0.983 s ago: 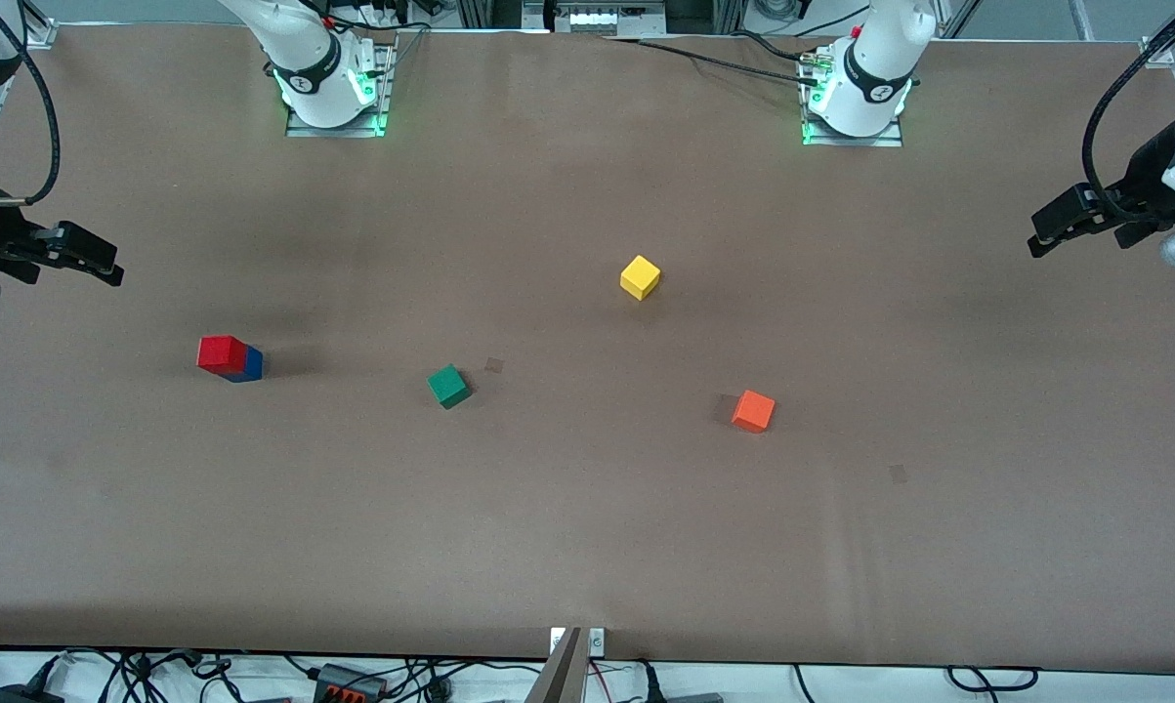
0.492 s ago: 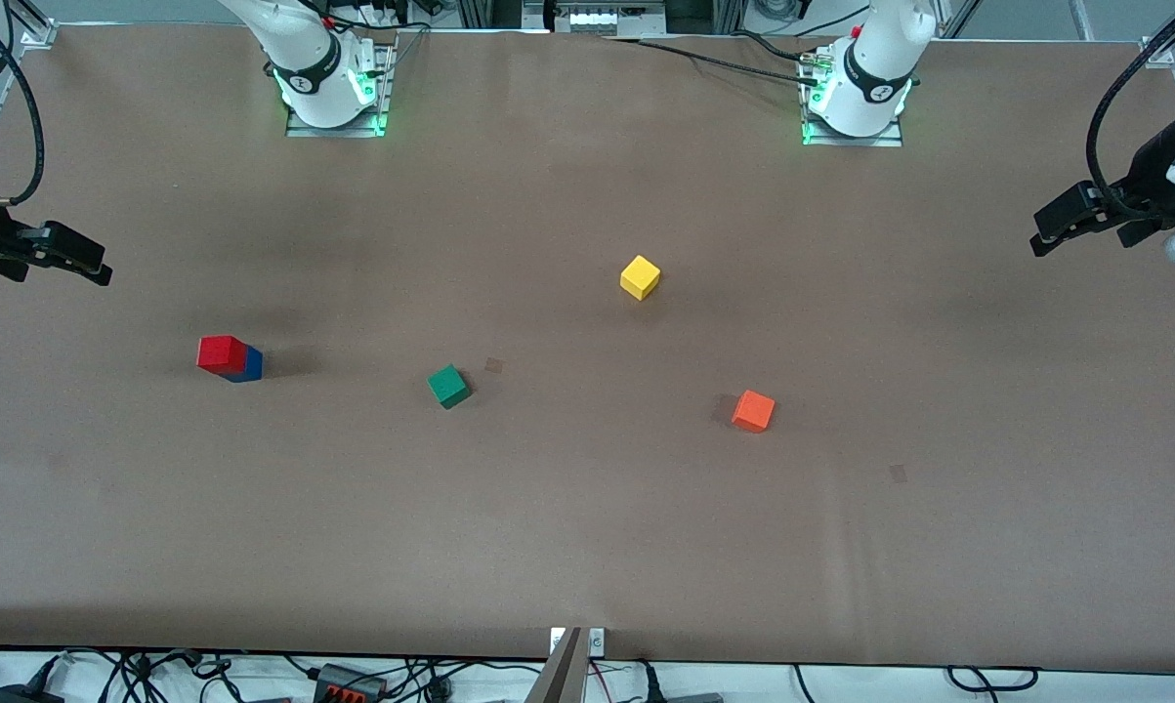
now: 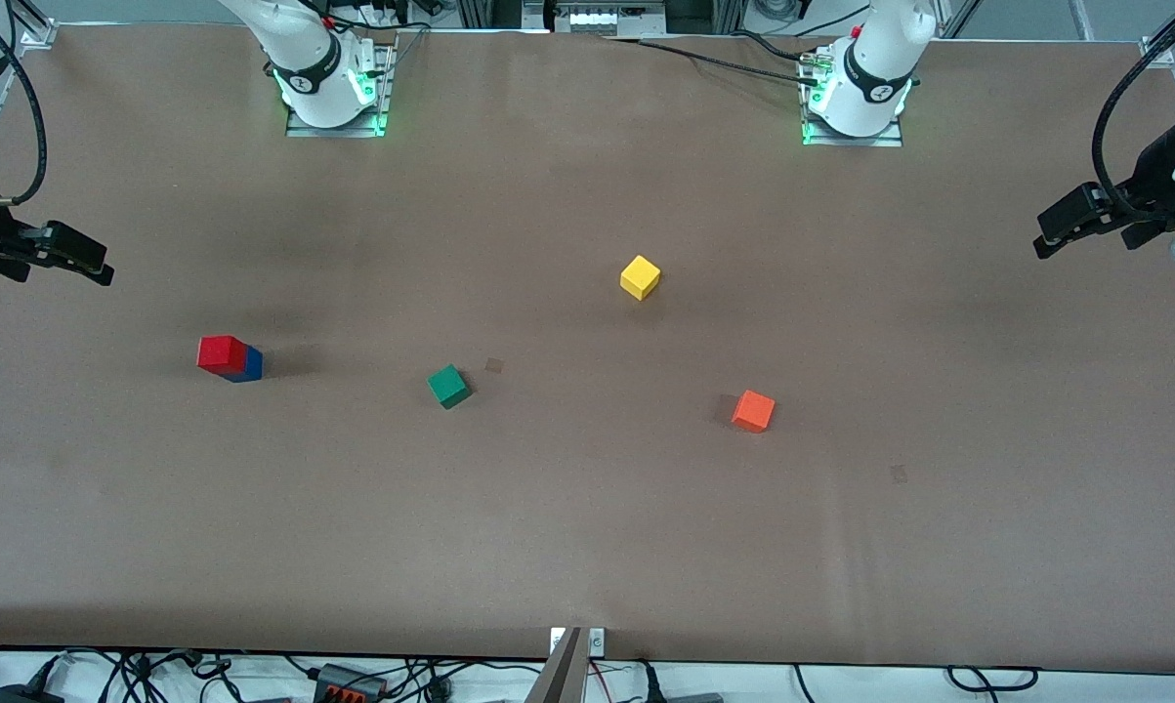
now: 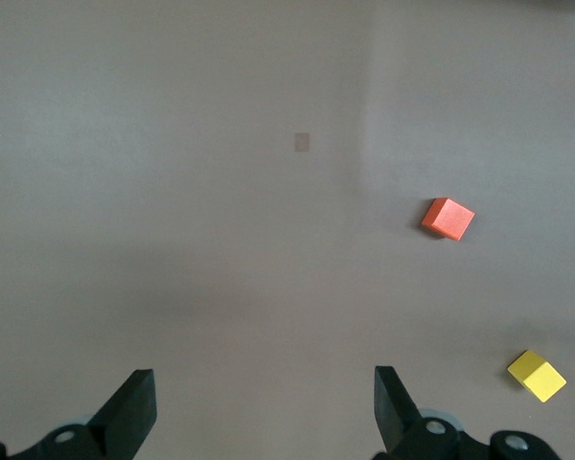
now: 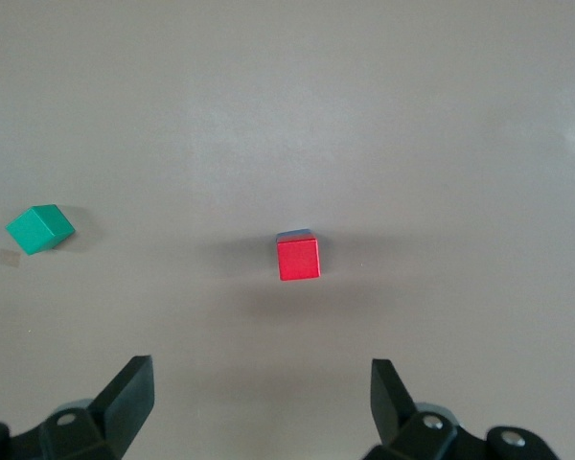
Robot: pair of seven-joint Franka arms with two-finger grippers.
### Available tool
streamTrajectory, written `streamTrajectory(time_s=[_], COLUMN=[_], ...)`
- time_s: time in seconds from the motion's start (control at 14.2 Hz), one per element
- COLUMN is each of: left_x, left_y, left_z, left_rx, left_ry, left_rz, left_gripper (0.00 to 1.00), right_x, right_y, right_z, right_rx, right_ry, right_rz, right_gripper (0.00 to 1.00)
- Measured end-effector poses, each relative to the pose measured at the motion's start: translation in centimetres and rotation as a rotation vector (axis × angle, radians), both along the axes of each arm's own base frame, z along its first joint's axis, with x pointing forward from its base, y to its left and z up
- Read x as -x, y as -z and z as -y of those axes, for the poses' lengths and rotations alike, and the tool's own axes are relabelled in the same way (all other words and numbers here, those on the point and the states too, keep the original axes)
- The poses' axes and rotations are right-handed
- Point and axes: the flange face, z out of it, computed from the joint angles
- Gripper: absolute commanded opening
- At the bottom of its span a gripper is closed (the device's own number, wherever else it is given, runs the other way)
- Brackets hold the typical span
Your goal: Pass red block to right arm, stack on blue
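Stack: red block [image 3: 221,351] sits on top of the blue block [image 3: 251,365], toward the right arm's end of the table; from the right wrist view only a thin blue edge shows past the red top [image 5: 298,259].
Right gripper [image 3: 60,256]: up in the air at the table's edge on its own end, jaws spread wide, nothing between them; in its wrist view both fingers [image 5: 125,398] stand well apart.
Left gripper [image 3: 1070,220]: up over the table's edge at the left arm's end, also spread wide and empty; this arm waits.
Key relation: the stack lies well apart from both grippers, but much nearer the right one. The left gripper is the whole length of the table away.
Axis: cubes, so no long side to line up with; the red top looks squared to the right gripper's fingers in its wrist view.
Other blocks: green block [image 3: 448,386] near the middle, yellow block [image 3: 640,277] and orange block [image 3: 753,410] more toward the left arm's end, all untouched on the table [image 3: 587,547].
Judgement: the job looks finished; no further grasp seems called for, and both arms appear parked clear.
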Motion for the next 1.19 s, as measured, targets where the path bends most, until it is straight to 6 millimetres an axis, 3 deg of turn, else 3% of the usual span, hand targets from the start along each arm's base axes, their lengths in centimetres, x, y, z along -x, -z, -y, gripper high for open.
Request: streamTrajectory(time_s=[1.19], left_x=[0.2], left_y=[0.1], left_z=[-0.2], left_rx=[0.004], left_ry=[-0.005], left_rz=[-0.022], left_gripper=[1.0], right_x=[-1.1], right_y=[1.4], right_z=[0.0], right_rx=[0.004], right_ry=[-0.002], right_rz=[0.012], right_gripper=[1.0])
